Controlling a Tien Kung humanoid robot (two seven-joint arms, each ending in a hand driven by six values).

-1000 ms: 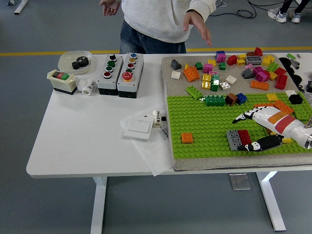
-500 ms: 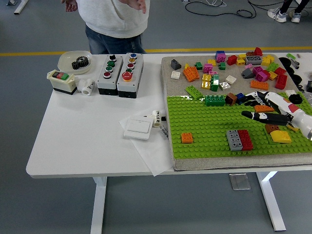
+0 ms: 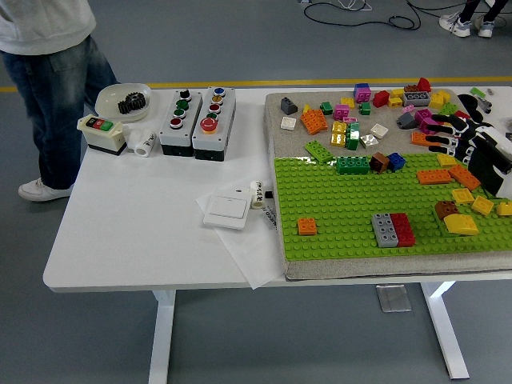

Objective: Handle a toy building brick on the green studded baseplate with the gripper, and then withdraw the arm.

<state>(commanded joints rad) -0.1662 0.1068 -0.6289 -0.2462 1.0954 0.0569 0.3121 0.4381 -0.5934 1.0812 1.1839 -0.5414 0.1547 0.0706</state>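
Grey-and-red brick pair point(image 3: 394, 229) sat pressed on the green baseplate point(image 3: 344, 212). My right hand point(image 3: 456, 132), fingers loosely spread and empty, hovered over the loose bricks point(image 3: 352, 128); I judged only withdrawal remained.

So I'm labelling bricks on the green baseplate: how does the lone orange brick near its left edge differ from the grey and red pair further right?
The orange brick stands alone, small and one colour. The grey and red pair is two bricks side by side, touching, together larger: grey on the left, red on the right. The orange one sits nearer the green baseplate's left edge. Both sit flat, studs up, near the front edge.
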